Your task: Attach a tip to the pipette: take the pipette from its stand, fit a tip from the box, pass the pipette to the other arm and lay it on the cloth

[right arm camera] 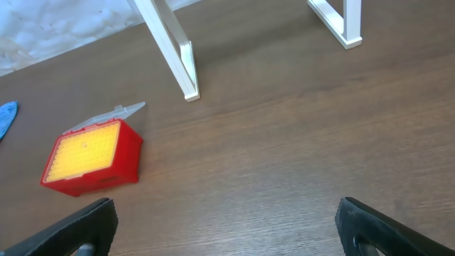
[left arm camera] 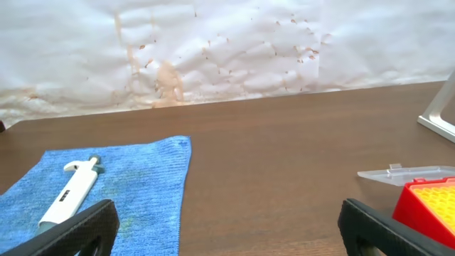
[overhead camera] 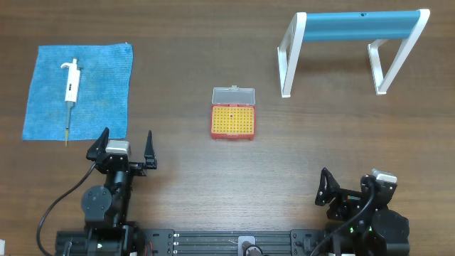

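Observation:
A white pipette (overhead camera: pixel 71 83) with a yellow tip lies on the blue cloth (overhead camera: pixel 99 99) at the far left; the left wrist view shows the pipette (left arm camera: pixel 71 195) on the cloth (left arm camera: pixel 146 185) too. The red tip box (overhead camera: pixel 232 121) with its clear lid open sits mid-table, seen again as the tip box (left arm camera: pixel 430 206) and tip box (right arm camera: pixel 89 158). My left gripper (overhead camera: pixel 122 149) is open near the cloth's front corner, holding nothing. My right gripper (overhead camera: pixel 348 186) is open at the front right, empty. The stand (overhead camera: pixel 355 50), white with a blue bar, holds no pipette.
The stand's white legs (right arm camera: pixel 174 53) rise ahead of the right gripper. A white wall (left arm camera: pixel 227 50) runs behind the table's far edge. Bare brown wood lies between the tip box and both grippers.

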{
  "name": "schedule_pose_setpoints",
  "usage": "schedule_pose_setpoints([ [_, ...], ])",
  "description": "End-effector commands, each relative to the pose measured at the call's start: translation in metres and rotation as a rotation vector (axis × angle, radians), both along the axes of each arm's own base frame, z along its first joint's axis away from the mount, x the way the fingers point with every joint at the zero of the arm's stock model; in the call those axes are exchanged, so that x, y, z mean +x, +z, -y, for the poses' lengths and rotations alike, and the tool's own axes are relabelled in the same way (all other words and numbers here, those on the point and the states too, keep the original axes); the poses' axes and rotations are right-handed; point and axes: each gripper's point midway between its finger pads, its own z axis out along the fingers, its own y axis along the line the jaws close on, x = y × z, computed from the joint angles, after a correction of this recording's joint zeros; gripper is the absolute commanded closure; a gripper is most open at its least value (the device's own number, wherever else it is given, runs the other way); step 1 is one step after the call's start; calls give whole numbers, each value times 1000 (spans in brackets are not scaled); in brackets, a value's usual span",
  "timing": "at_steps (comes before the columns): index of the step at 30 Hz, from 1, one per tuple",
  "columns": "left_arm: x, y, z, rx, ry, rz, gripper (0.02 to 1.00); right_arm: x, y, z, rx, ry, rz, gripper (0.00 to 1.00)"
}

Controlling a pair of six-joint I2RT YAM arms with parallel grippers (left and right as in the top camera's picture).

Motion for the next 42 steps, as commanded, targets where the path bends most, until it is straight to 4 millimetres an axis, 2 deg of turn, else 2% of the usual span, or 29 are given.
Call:
schedule_pose_setpoints([
  [1, 0, -1, -3, -15, 21, -1, 23, 1, 0, 4, -8, -20, 1, 5],
  [33, 0, -1, -3, -15, 21, -1, 23, 1, 1, 6, -31, -24, 5, 3],
  [35, 0, -1, -3, -15, 21, -2, 23, 12, 11, 14, -93, -47, 74, 5],
  [39, 0, -1, -3, -15, 21, -1, 23, 52, 37, 25, -379, -13, 295, 5],
  [42, 0, -1, -3, -15, 21, -2, 23, 78, 42, 25, -423, -28, 446, 5],
])
